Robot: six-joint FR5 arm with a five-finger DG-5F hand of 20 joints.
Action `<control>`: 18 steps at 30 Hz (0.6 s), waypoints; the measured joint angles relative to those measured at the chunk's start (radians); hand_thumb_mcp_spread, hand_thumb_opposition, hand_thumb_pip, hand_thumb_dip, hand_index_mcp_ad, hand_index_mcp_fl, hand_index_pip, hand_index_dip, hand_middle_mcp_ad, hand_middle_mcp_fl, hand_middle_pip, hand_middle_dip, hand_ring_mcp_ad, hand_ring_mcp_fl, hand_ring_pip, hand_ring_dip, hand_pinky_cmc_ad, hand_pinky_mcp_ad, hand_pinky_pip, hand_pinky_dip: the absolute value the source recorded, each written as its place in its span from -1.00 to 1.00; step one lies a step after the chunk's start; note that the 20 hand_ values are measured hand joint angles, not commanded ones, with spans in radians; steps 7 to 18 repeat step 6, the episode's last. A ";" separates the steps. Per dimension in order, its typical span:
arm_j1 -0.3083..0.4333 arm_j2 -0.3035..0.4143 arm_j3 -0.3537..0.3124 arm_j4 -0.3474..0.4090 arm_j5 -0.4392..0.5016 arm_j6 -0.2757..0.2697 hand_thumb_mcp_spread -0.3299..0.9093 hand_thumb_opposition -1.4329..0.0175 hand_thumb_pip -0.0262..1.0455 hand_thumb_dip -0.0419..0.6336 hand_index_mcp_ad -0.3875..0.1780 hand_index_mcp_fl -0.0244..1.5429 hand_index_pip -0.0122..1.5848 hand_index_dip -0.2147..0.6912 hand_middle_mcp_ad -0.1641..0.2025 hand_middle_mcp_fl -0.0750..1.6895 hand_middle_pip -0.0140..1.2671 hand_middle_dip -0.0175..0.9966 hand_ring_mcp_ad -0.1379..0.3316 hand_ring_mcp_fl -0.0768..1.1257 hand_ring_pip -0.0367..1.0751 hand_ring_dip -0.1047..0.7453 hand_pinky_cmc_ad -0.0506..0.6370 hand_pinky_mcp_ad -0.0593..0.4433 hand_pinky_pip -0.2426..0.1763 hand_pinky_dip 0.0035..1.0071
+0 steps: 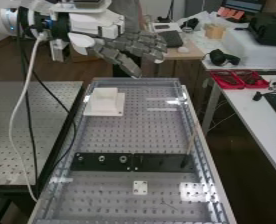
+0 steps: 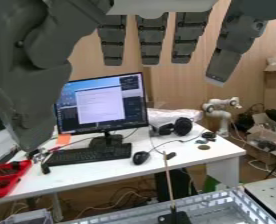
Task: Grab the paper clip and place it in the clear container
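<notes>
Hand [image 1: 137, 44] raised near the far end of the surface [image 1: 109, 140]; fingers [image 2: 151, 42] extended, wide and empty. What may be the paper clip [image 1: 167, 204], a thin mark too small to confirm, lies near the white plate [image 1: 140, 187]. The approach calls for fingertips lowered flush astride the wire, then a light, level pinch before lifting.

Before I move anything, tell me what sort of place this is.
Probably a robotics lab: a white robot arm carrying a dark grey hand, a perforated bench, and a desk with a monitor and keyboard.
</notes>
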 joint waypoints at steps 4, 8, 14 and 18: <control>-0.003 -0.007 0.009 -0.008 -0.012 -0.005 -0.06 -0.01 -0.01 -0.41 -0.05 -0.87 -0.84 -0.25 0.27 -0.92 -0.77 -0.59 0.12 -0.88 -0.71 -0.53 0.20 0.42 -0.34 0.25; -0.003 -0.009 0.012 -0.011 -0.016 -0.009 -0.06 -0.01 -0.02 -0.41 -0.05 -0.87 -0.84 -0.25 0.27 -0.92 -0.77 -0.59 0.12 -0.88 -0.71 -0.53 0.20 0.42 -0.34 0.25; -0.003 -0.009 0.012 -0.011 -0.016 -0.009 -0.06 -0.01 -0.02 -0.41 -0.05 -0.87 -0.84 -0.25 0.27 -0.92 -0.77 -0.59 0.12 -0.88 -0.71 -0.53 0.20 0.42 -0.34 0.25; -0.003 -0.009 0.012 -0.011 -0.016 -0.009 -0.06 -0.01 -0.02 -0.41 -0.05 -0.87 -0.84 -0.25 0.27 -0.92 -0.77 -0.59 0.12 -0.88 -0.71 -0.53 0.20 0.42 -0.34 0.25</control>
